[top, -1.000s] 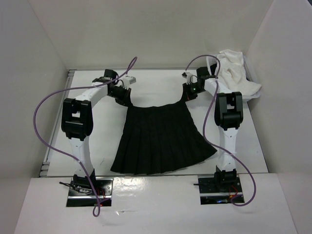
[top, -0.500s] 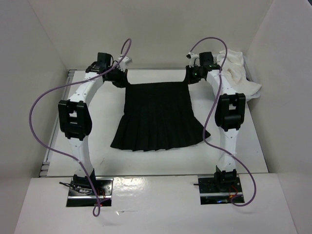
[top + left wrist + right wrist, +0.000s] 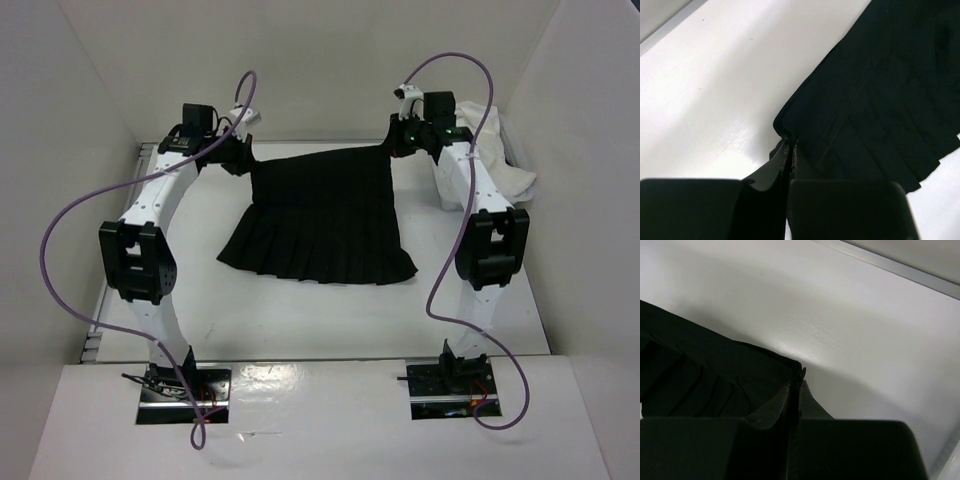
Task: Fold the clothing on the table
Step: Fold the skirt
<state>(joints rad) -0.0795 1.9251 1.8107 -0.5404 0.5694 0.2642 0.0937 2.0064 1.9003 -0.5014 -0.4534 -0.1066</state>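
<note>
**Holding skirt by both waist corners at far edge of table**

Top view: seeing the black pleated skirt (image 3: 320, 215) strung between both arms along the far edge of the table (image 3: 200, 300). Waistband raised and pulled fairly straight, hem trailing toward the middle and lying on the surface. Clamped at the far-left waist corner by the left gripper (image 3: 243, 158), closed right down on the cloth. Same at the other waist corner with the right gripper (image 3: 392, 148). Also spotting a white garment (image 3: 490, 145) heaped at the far right corner, apart from the skirt.

Left wrist: closed tight on a thin fold of black fabric at the very tips. Pleats fanning off to the right over bare white tabletop.

Right wrist: likewise pinched shut on the waistband corner, with cloth sagging away to the left.

Handling, judged only: probably light, limp and matte. Unlikely to slide out of a pinch, likely to droop and swing, with pleats prone to splay if dragged. Best gripped at waistband corners or hem corners. Nothing fragile.

Writing: can't read any brand, label or text in any view.
</note>
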